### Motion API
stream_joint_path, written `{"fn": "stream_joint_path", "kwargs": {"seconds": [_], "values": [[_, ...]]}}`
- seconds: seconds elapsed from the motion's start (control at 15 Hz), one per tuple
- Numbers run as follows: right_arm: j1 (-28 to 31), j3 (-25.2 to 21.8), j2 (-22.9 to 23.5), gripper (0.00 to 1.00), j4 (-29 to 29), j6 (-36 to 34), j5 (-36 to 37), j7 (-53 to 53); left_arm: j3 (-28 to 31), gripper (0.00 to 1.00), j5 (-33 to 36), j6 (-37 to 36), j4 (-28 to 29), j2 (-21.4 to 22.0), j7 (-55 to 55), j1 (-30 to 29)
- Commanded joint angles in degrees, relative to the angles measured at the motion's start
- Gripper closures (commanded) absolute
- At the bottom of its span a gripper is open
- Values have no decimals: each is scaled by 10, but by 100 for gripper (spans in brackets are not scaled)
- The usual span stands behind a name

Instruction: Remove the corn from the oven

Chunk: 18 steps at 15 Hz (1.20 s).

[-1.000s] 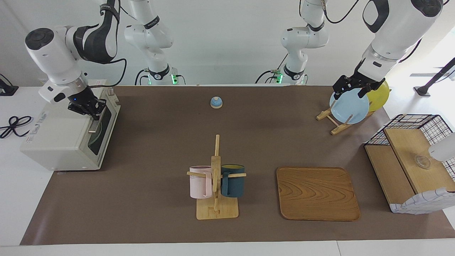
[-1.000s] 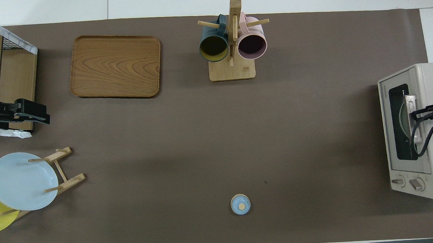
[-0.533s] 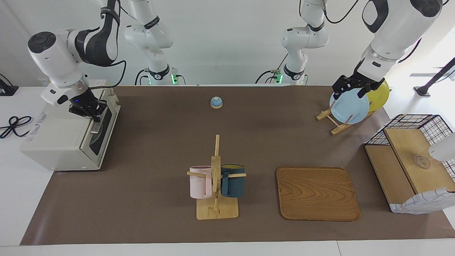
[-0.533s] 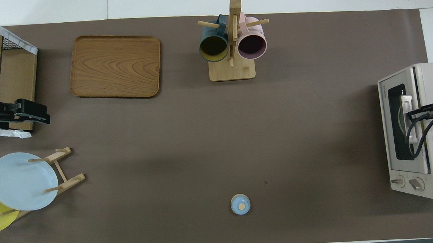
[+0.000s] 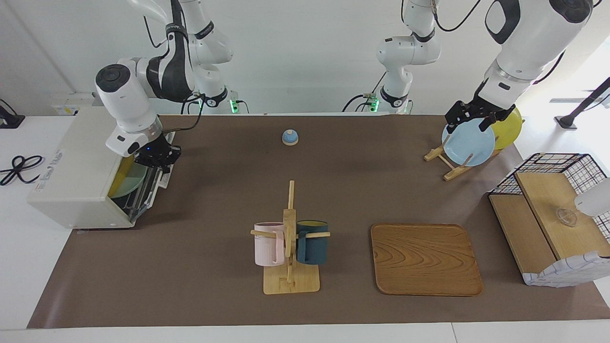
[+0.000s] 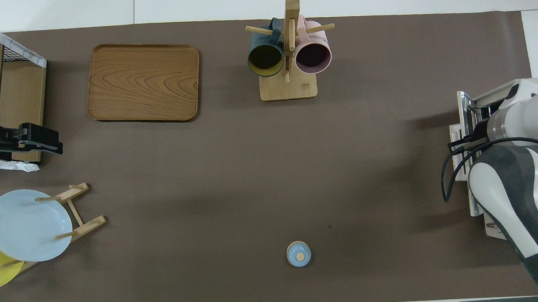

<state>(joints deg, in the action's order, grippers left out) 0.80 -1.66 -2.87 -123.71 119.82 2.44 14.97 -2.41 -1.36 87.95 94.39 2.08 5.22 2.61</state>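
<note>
The cream-white oven (image 5: 76, 166) stands at the right arm's end of the table with its dark glass door (image 5: 151, 183) dropped open. My right gripper (image 5: 159, 159) is shut on the door's metal handle, and from overhead the right gripper (image 6: 466, 138) covers most of the door. Inside the oven a yellow elongated shape, the corn (image 5: 118, 177), lies on a pale green plate (image 5: 133, 177), partly hidden by the oven's wall. My left gripper (image 5: 469, 119) hangs open beside the plate rack, holding nothing, and waits.
A mug rack (image 5: 290, 247) with a pink and a dark blue mug stands mid-table, a wooden tray (image 5: 425, 259) beside it. A small blue bell (image 5: 289, 137) sits nearer the robots. A blue plate (image 5: 469, 142) and yellow plate (image 5: 510, 126) lean in a rack by the wire-and-wood basket (image 5: 548, 214).
My right gripper has swung down and out toward the table's middle, pulling the oven door from shut to open; the plate and yellow shape inside now show. The left arm stayed still.
</note>
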Motion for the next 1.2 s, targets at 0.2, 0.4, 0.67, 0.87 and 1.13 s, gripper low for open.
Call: {"fn": "stream_joint_path", "kwargs": {"seconds": [0.2,0.4,0.67,0.87,1.13], "values": [[-7,-5,52,100,-49,129,12,-6,-1,0,6,-1,9,7,0,0],[-25,-5,66,100,-70,169,12,-37,-1,0,6,0,9,7,0,0],[-24,-5,95,100,-73,194,7,-38,-1,0,6,0,8,6,0,0],[-35,-2,100,100,-65,197,7,-68,-1,0,6,1,7,6,0,-4],[-96,0,101,100,-58,197,-40,-115,-1,0,6,1,8,6,-1,1]]}}
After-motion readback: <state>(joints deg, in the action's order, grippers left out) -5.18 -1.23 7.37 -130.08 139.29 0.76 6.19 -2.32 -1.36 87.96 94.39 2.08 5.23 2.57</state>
